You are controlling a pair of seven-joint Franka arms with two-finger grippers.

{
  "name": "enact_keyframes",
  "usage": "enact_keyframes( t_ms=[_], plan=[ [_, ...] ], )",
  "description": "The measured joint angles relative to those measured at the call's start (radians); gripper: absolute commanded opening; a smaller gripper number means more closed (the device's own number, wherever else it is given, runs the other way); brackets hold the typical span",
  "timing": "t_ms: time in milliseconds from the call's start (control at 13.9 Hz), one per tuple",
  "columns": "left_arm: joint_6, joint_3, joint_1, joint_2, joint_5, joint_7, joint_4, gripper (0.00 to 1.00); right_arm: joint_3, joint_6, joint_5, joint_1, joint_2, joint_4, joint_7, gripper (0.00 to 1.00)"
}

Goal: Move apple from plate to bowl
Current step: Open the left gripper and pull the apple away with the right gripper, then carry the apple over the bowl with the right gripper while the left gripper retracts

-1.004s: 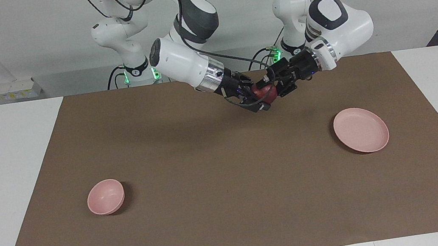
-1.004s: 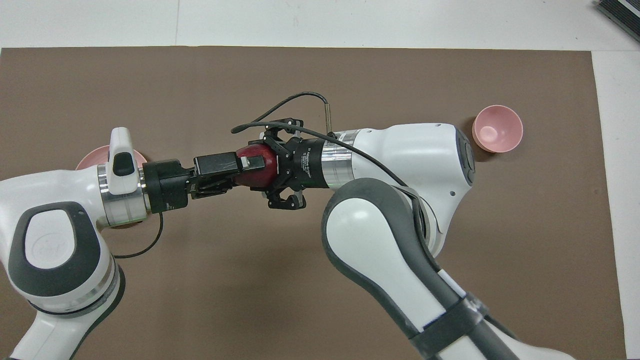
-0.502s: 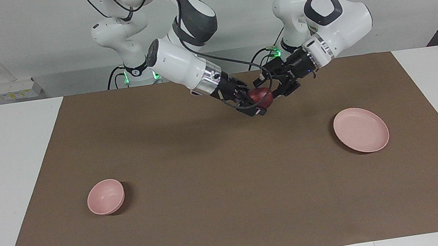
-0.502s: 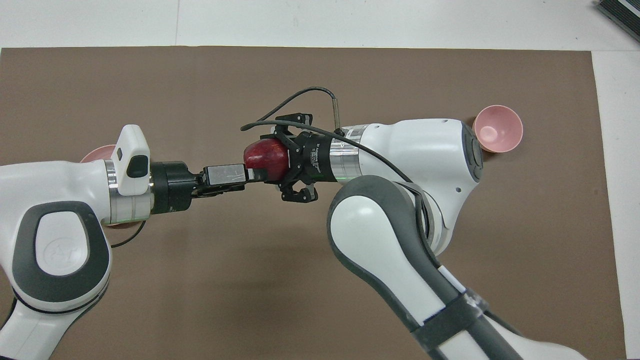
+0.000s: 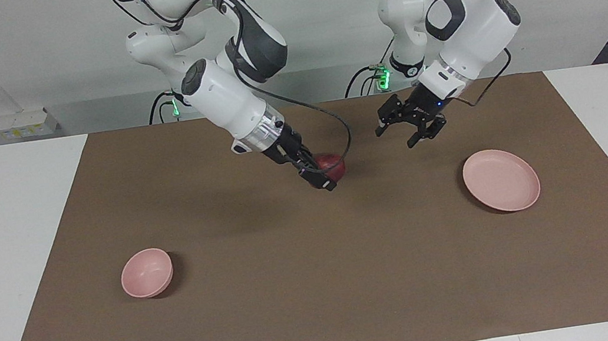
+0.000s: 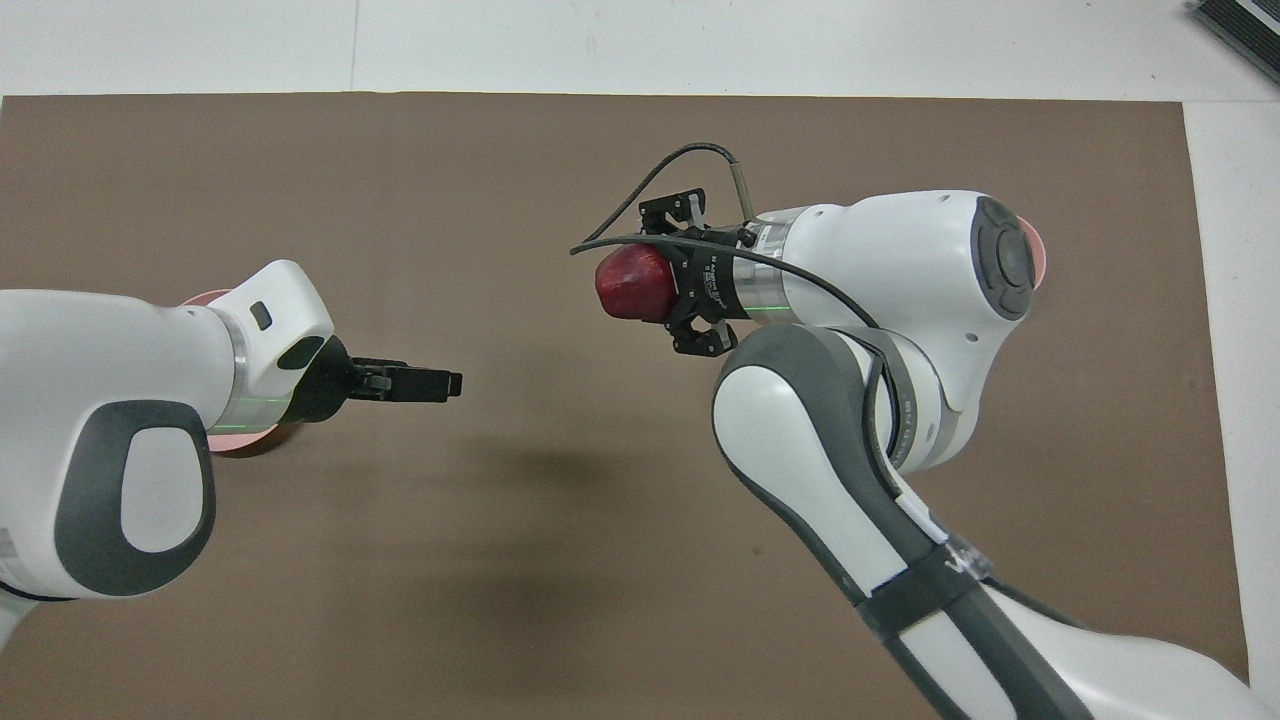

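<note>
The dark red apple [image 5: 333,167] is held in my right gripper [image 5: 327,176], up in the air over the middle of the brown mat; it also shows in the overhead view [image 6: 634,283], in the right gripper [image 6: 650,285]. My left gripper [image 5: 413,132] is open and empty, in the air over the mat between the apple and the plate [image 5: 500,180]. The plate is bare. In the overhead view the left gripper [image 6: 441,384] points at the apple, and the left arm hides most of the plate [image 6: 232,441]. The bowl [image 5: 146,273] stands empty toward the right arm's end; the right arm hides most of it in the overhead view [image 6: 1039,262].
A brown mat [image 5: 320,287] covers most of the white table [image 5: 5,248]. Only the plate and the bowl stand on it.
My left gripper has let go of the apple and drawn back toward the plate's end. My right gripper has carried the apple away toward the bowl's end and lower.
</note>
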Motion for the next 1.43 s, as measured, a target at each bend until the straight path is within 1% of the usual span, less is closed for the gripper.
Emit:
enact_keyframes(
  t_ms=[143,287,430,646,1004,1076,1220,1435],
  plan=[
    [-0.027,0.049,0.001,0.003,0.143,0.001,0.007,1.00,-0.001,-0.001,-0.065,-0.041,0.005,-0.012,-0.099,0.00],
    [-0.047,0.087,0.001,0.015,0.283,0.002,0.041,1.00,-0.002,-0.020,-0.172,-0.091,0.006,-0.027,-0.200,0.00],
    [-0.101,0.116,0.001,0.035,0.351,0.002,0.115,1.00,-0.002,-0.055,-0.278,-0.135,0.006,-0.031,-0.289,0.00],
    [-0.233,0.145,0.001,0.053,0.435,0.002,0.267,1.00,-0.003,-0.063,-0.398,-0.189,0.006,-0.042,-0.414,0.00],
    [-0.526,0.176,0.000,0.054,0.482,0.006,0.534,1.00,-0.004,-0.058,-0.624,-0.299,0.006,-0.074,-0.695,0.00],
    [-0.566,0.182,0.000,0.055,0.498,0.008,0.569,1.00,-0.004,-0.052,-0.672,-0.315,0.006,-0.077,-0.726,0.00],
    [-0.638,0.190,0.000,0.072,0.524,0.019,0.643,1.00,-0.004,0.005,-0.775,-0.344,0.006,-0.095,-0.756,0.00],
    [-0.715,0.190,0.000,0.131,0.529,0.020,0.741,1.00,-0.004,0.178,-0.956,-0.388,0.012,-0.173,-0.760,0.00]
  ],
)
